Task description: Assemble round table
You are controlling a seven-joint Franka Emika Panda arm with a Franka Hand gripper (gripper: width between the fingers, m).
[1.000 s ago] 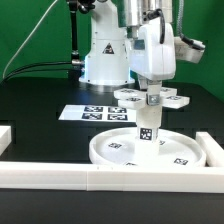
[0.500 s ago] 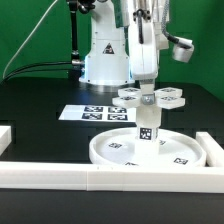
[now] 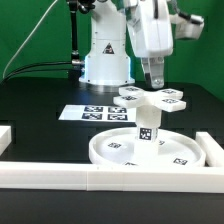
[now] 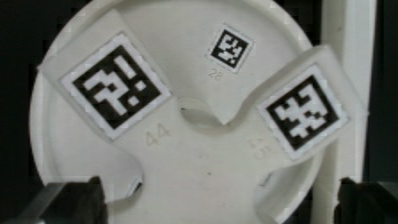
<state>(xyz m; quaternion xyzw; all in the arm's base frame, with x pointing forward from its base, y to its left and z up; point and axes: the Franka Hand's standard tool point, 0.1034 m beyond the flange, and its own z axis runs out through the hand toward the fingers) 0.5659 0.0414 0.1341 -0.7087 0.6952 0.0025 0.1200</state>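
The large round disc (image 3: 118, 152) lies on the black table behind the front rail. The short post (image 3: 147, 131) stands upright at its middle. The four-armed cross piece (image 3: 151, 97) sits on top of the post. My gripper (image 3: 155, 80) hangs just above the cross piece, open and empty, apart from it. In the wrist view the cross piece (image 4: 214, 150) fills the middle, with its tagged arms spread over the disc (image 4: 169, 25). My dark fingertips (image 4: 71, 202) stand wide on either side of the gripper (image 4: 217, 205).
The marker board (image 3: 95, 113) lies behind the disc, to the exterior view's left. Long white rails run along the front (image 3: 100, 178) and the exterior view's right (image 3: 214, 150). The arm's white base (image 3: 105, 58) stands at the back.
The gripper has let go of the cross piece and risen straight up off it. The cross piece stays on the post.
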